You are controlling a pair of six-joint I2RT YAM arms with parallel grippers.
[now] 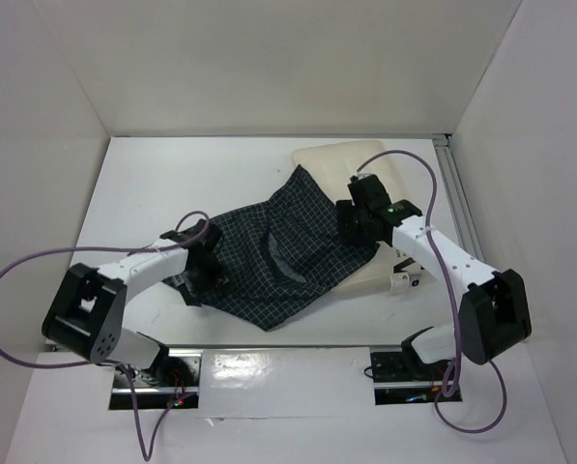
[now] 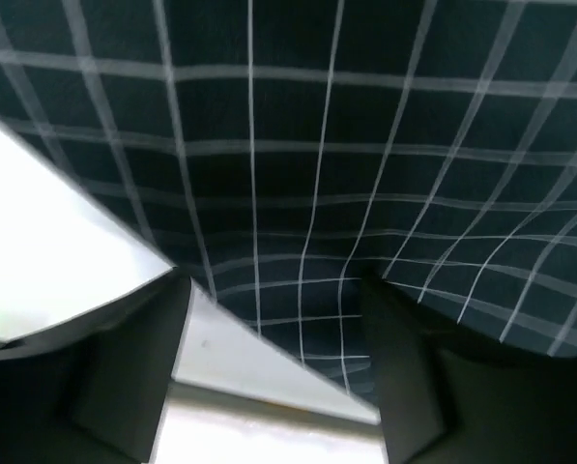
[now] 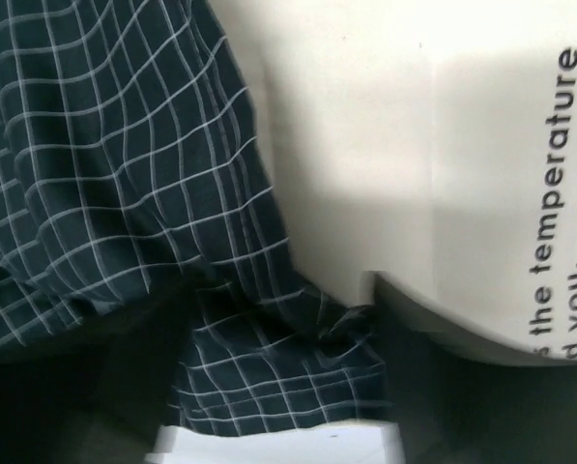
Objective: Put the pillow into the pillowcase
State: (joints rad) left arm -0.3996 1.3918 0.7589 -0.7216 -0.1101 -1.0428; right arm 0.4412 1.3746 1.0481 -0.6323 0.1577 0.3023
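The cream pillow point(image 1: 341, 159) lies at the back right of the table, its left and near parts covered by the navy checked pillowcase point(image 1: 288, 261), which spreads crumpled toward the middle. My left gripper point(image 1: 203, 266) sits low at the pillowcase's left edge. In the left wrist view it point(image 2: 278, 367) is open, with the cloth's edge point(image 2: 317, 145) and bare table between the fingers. My right gripper point(image 1: 356, 227) is over the cloth on the pillow. Its wrist view shows it point(image 3: 278, 377) open, with bunched pillowcase point(image 3: 95, 174) between the fingers and the lettered pillow point(image 3: 385, 145) beside it.
White walls close in the table on three sides. A metal rail point(image 1: 457, 193) runs along the right edge. The pillow's small tag point(image 1: 404, 280) sticks out under my right arm. Purple cables point(image 1: 8, 280) loop beside both arm bases at the near edge.
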